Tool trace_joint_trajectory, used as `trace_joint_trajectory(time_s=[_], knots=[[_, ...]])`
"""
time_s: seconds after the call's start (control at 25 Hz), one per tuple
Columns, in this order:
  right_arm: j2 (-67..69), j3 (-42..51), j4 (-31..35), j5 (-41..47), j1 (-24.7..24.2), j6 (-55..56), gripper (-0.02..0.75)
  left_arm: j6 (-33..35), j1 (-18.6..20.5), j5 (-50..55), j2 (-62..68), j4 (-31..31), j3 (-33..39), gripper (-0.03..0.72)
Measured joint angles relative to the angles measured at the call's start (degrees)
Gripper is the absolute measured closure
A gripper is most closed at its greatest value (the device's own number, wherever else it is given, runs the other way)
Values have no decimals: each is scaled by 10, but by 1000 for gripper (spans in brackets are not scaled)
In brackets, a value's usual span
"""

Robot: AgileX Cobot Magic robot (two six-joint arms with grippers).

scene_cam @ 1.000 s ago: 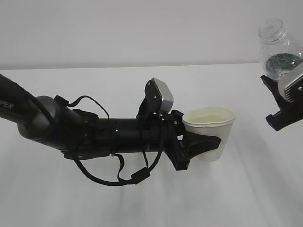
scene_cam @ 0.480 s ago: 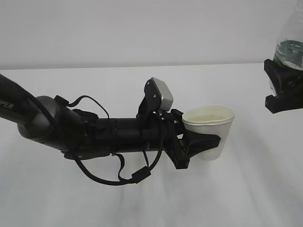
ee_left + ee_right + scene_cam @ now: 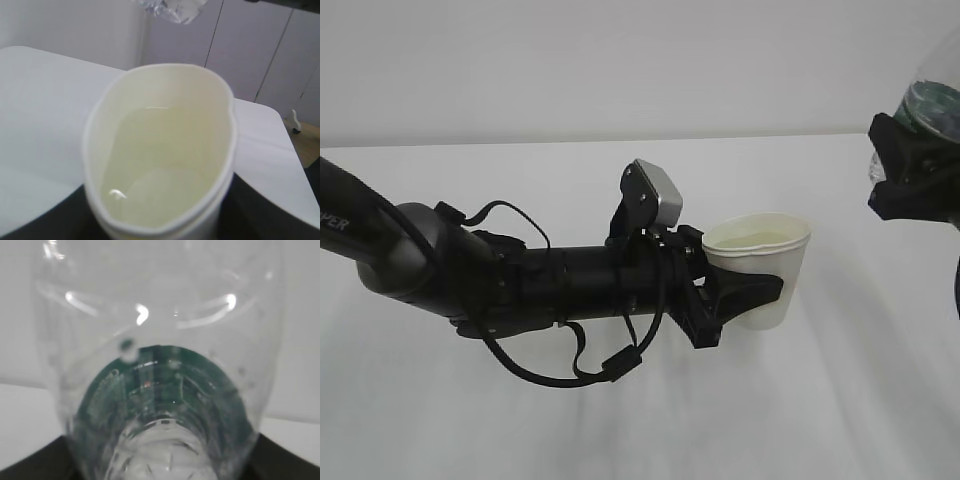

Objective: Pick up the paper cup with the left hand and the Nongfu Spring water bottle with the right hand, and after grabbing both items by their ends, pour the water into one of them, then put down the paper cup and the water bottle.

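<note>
The white paper cup (image 3: pixel 761 268) hangs above the table, upright, with pale liquid inside. My left gripper (image 3: pixel 752 292) is shut on its side wall, squeezing the rim oval. In the left wrist view the cup (image 3: pixel 160 150) fills the frame, with black fingers (image 3: pixel 45 220) on both sides. At the far right edge my right gripper (image 3: pixel 912 168) is shut on the Nongfu Spring water bottle (image 3: pixel 932 104). The bottle stands apart from the cup and is cut off by the frame. In the right wrist view the clear bottle (image 3: pixel 160 330) with its green label fills the frame between dark fingers (image 3: pixel 282 460).
The white table (image 3: pixel 620 430) spreads below both arms, with a pale wall behind. The left arm (image 3: pixel 520 280) with its cables stretches across the middle left. In the left wrist view the table's far right edge (image 3: pixel 292 165) shows.
The right gripper has swung the bottle to a tilt towards the cup and lifted it at the right edge. The cup has barely shifted.
</note>
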Motion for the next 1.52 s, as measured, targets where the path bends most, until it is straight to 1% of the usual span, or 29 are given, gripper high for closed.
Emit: trace_joint_trajectory(time_s=[0.32, 0.8, 1.52], knots=[[58, -3, 20, -7, 0, 22, 335, 0, 0, 0, 0, 0, 0, 307], [162, -8, 46, -8, 0, 23, 335, 0, 0, 0, 0, -5, 0, 307], [301, -153, 50, -10, 0, 24, 335, 0, 0, 0, 0, -13, 0, 307]])
